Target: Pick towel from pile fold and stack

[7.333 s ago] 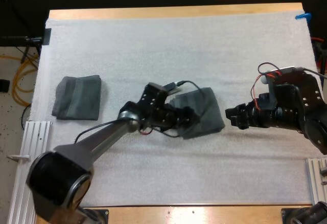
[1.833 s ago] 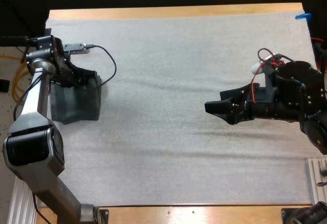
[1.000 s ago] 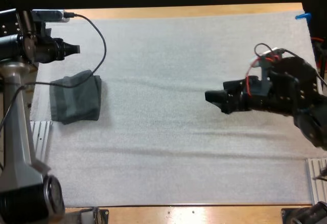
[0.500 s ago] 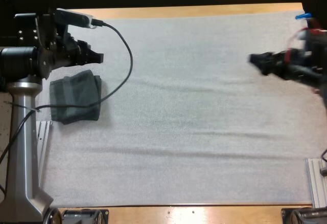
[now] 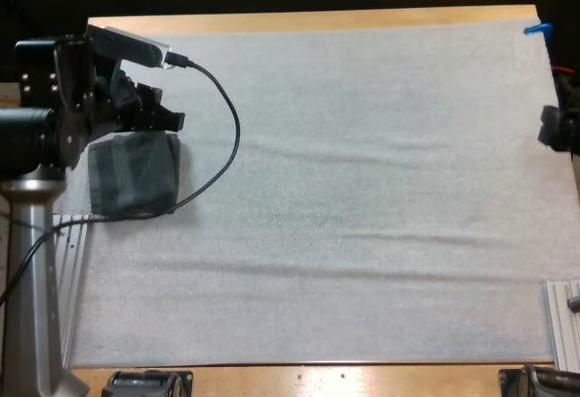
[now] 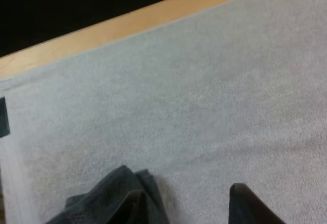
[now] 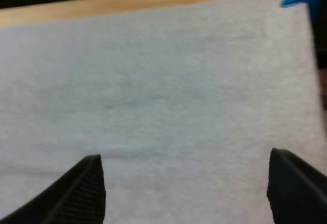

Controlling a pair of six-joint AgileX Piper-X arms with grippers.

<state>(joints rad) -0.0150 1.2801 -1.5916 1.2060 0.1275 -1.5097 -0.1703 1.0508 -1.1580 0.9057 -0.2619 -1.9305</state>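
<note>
A stack of folded dark grey-green towels (image 5: 134, 175) lies on the white mat (image 5: 344, 188) near its left edge. My left gripper (image 5: 170, 120) hovers high above the stack's far edge. In the left wrist view its fingers (image 6: 244, 203) stand apart with nothing between them, so the left gripper (image 6: 186, 191) is open, and a corner of the towel stack (image 6: 104, 201) lies beside one finger. My right gripper (image 5: 555, 130) sits at the mat's right edge. In the right wrist view the right gripper (image 7: 185, 155) is wide open over bare mat (image 7: 153, 91).
The table's wooden far edge (image 5: 317, 20) runs behind the mat. A metal rail (image 5: 562, 324) lies at the front right corner and another (image 5: 68, 234) beside the stack on the left.
The towel that lay mid-table now sits on the left stack. My left gripper has let go and risen above it. My right arm has pulled back to the right edge.
</note>
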